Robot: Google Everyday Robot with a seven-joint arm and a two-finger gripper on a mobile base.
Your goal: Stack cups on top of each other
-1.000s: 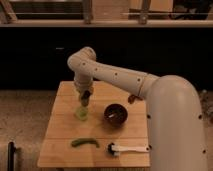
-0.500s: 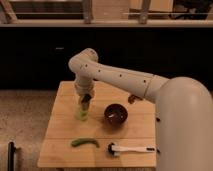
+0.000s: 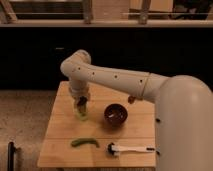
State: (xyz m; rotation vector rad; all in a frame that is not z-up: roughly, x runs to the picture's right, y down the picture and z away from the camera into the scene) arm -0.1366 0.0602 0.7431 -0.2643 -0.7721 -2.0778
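A small lime-green cup (image 3: 81, 114) stands on the wooden table (image 3: 60, 145), left of centre. My gripper (image 3: 81, 102) hangs straight down from the white arm, right over the cup and well above its rim. The gripper hides the cup's mouth. I see no second separate cup; one may be nested in or hidden behind the gripper.
A wide dark maroon bowl (image 3: 115, 114) stands to the right of the cup. A curved green vegetable-like object (image 3: 84, 142) lies near the front. A white-handled brush (image 3: 129, 148) lies at the front right. My white arm (image 3: 115, 77) crosses above the table's back right.
The arm has shifted slightly; the gripper stays over the lime cup at about the same place. The bowl, the green object and the brush have not moved.
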